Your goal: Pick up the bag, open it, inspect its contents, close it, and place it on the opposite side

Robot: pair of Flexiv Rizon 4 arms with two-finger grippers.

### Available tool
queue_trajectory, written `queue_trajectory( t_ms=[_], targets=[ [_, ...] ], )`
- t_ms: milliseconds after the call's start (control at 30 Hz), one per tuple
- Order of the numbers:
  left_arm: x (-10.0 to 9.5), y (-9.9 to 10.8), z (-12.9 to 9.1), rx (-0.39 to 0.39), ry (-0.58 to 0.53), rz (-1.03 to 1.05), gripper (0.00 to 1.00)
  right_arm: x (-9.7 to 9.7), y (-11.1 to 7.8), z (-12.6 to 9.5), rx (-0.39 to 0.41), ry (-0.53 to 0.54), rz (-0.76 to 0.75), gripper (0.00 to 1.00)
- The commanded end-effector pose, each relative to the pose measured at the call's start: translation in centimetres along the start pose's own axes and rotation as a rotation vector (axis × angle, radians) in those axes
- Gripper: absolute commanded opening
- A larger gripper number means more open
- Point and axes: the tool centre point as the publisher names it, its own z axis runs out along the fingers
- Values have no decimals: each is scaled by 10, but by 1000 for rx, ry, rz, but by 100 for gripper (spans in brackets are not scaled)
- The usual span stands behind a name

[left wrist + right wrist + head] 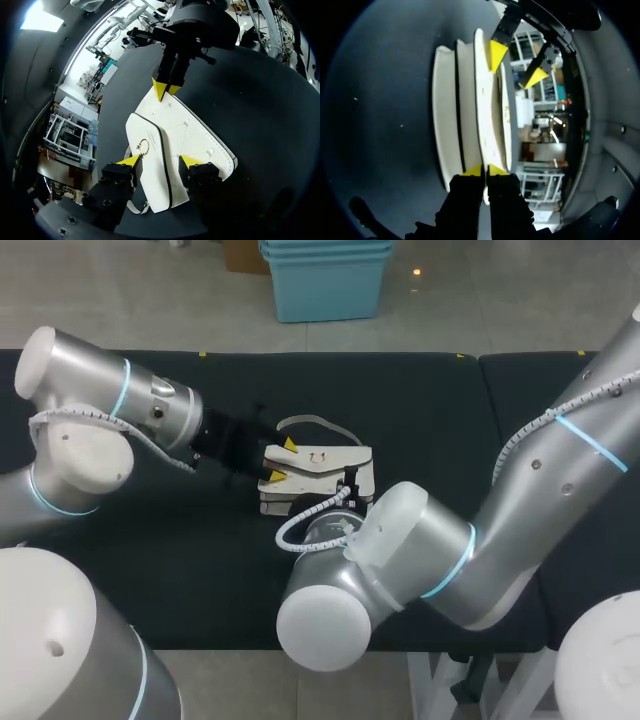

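A white bag with a gold ring clasp lies flat at the middle of the black table. My left gripper comes in from the left and stands open around the bag's near end. One tip is against the flap's edge, the other is clear of it. My right gripper reaches in from the opposite end and is shut on the thin edge of the bag's front panel. Its yellow tips are pressed together there. In the head view the right wrist hides the bag's front corner.
The bag's pale strap loops on the table just behind it. The dark table stretches to both sides, with a seam at the right. My right arm's wrist overhangs the front edge.
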Motion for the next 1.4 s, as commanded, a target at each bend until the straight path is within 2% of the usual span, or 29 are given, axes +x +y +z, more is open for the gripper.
queue_trajectory(
  t_ms=[33,167,200,300,400,433,467,600,833,1200,1400],
  targets=[
    [-1,0,13,-17,-8,3,51,2,2,-1,4,-6,2,0],
    [-1,-1,19,-62,-38,9,48,2,2,-1,4,-6,2,0],
    [-1,-1,21,-93,-48,20,46,2,2,-1,4,-6,2,0],
    [0,1,27,-152,-64,41,38,2,2,-1,4,-6,2,0],
    [-2,3,33,-183,-63,45,24,2,2,-1,4,-6,2,0],
    [-3,4,35,-190,-60,38,5,2,2,-1,4,-6,2,0],
    [-3,5,35,-203,-61,42,0,2,2,-1,4,-6,2,0],
    [-8,8,35,-205,-63,11,0,2,2,-1,4,-6,2,0],
    [-24,17,19,-147,-33,-135,0,2,2,-1,4,-6,2,0],
    [-61,27,0,15,117,-385,0,2,2,-1,4,-6,2,0],
    [-70,34,0,45,206,-452,0,2,2,-1,4,-6,2,0]
  ],
)
